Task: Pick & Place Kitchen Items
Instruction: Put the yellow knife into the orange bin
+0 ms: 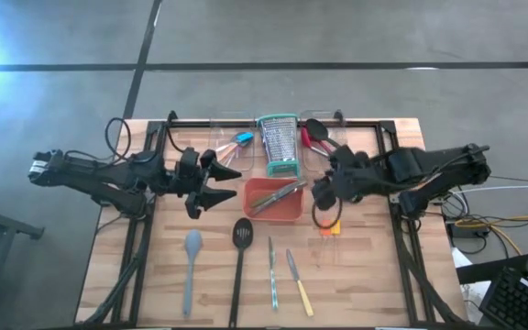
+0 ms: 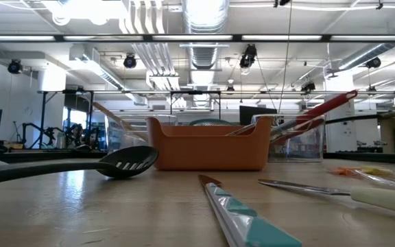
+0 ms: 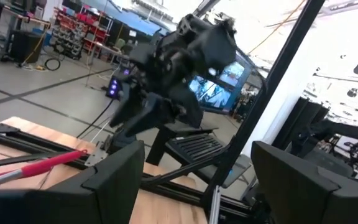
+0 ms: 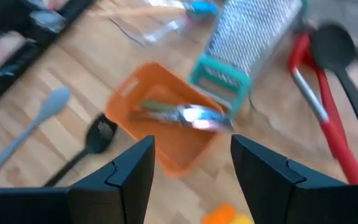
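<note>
The right hand (image 1: pixel 324 194) hovers above the surface just right of the orange tray (image 1: pixel 274 200), its two fingers (image 4: pixel 126 171) spread apart with nothing between them. In its own wrist view the tray (image 4: pixel 166 134) lies beyond the fingers, with a couple of slim metal tools (image 4: pixel 182 115) lying in it. Just near of this hand, on the wood, lie two small tools with orange and yellow heads. To the far side of it, a pair of red-handled tongs (image 1: pixel 316 139) and a black spoon (image 1: pixel 315 128) rest in a clear bin at the far edge of the surface.

The left hand (image 1: pixel 211 186) hangs above the surface just left of the tray, its fingers (image 3: pixel 114 171) wide apart and empty. Beyond it, a blue-headed tool (image 1: pixel 242 138) lies in another clear bin at the far edge. Between the two bins stands the steel grater (image 1: pixel 279 145) with teal rims, just far of the tray.

On the near half of the surface four utensils lie in a row, apart from one another. From left to right they are a grey spatula (image 1: pixel 191 266), a black slotted turner (image 1: pixel 240 258), a thin knife (image 1: pixel 271 270) with a teal-patterned handle, and a knife (image 1: pixel 298 280) with a pale yellow handle. From the low view the turner's head (image 2: pixel 125 161) rests on the wood to the left of the tray (image 2: pixel 208 144), and the teal-handled knife (image 2: pixel 242 209) runs toward the camera.
</note>
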